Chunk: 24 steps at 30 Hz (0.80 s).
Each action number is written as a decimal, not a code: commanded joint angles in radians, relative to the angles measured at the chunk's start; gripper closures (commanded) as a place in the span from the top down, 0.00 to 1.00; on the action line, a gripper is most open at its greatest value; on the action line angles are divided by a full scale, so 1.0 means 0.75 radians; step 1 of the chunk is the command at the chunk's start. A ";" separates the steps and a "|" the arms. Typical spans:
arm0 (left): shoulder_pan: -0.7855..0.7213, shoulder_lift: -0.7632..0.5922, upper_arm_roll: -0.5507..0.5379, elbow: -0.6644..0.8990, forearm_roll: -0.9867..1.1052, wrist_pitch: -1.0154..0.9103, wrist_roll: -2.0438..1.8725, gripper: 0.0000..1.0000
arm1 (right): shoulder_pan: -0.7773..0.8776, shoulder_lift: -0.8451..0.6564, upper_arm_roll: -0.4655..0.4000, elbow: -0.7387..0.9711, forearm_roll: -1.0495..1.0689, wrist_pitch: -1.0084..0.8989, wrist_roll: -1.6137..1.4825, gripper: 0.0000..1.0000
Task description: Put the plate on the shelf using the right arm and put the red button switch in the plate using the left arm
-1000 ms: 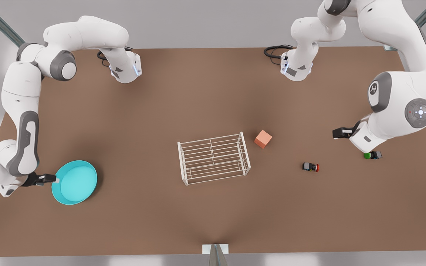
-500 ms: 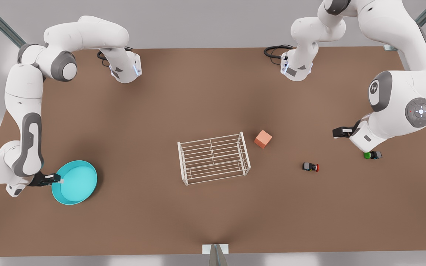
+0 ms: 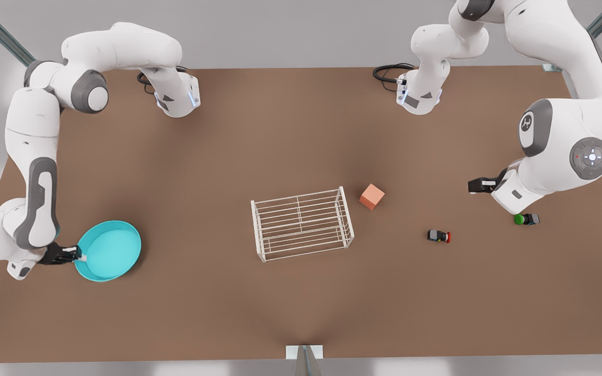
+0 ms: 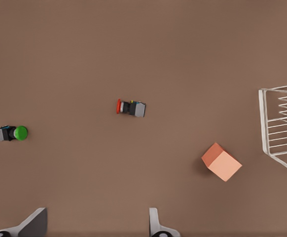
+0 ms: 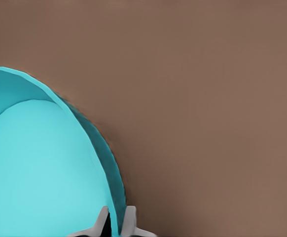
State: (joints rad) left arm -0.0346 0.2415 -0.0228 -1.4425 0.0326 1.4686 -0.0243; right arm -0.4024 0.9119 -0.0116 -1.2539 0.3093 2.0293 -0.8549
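Observation:
The turquoise plate is at the front view's left, tilted, with my right gripper shut on its rim. In the right wrist view the fingers pinch the rim of the plate at the right gripper. The white wire shelf stands at the table's middle; its end shows in the left wrist view. The red button switch lies on the table right of the shelf. My left gripper hangs open above and to the right of the red button switch, with its fingers wide apart at the left gripper.
A salmon-orange cube sits just right of the shelf, also seen as the cube. A green-capped switch lies under the left arm's wrist, the same green switch. Brown table stretches wide between the arms.
The right gripper closed on the plate's rim, and the plate has tipped and shifted slightly up and toward the shelf. The left arm drifted a little.

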 commanded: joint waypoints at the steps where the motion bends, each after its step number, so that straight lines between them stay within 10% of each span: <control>1: -0.001 -0.003 -0.004 0.001 0.006 -0.027 -0.058 1.00 | 0.003 -0.040 0.024 0.009 -0.005 -0.110 -0.077 0.21; 10: 0.005 -0.001 -0.013 0.005 0.008 -0.031 -0.060 1.00 | 0.031 -0.142 0.490 0.015 -0.009 -0.298 0.166 0.21; 17: -0.017 0.214 -0.021 0.003 -0.019 0.222 -0.689 1.00 | 0.365 -0.281 0.570 0.072 -0.003 -0.356 0.952 0.21; 24: -0.070 0.263 -0.008 -0.398 -0.048 1.013 -2.117 1.00 | 0.659 -0.248 0.617 0.205 -0.014 -0.184 1.629 0.21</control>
State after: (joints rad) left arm -0.0858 0.4401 -0.0298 -1.7246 -0.0001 1.9302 -0.4937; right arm 0.0706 0.7252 0.4527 -1.1074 0.3047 1.8267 -0.3991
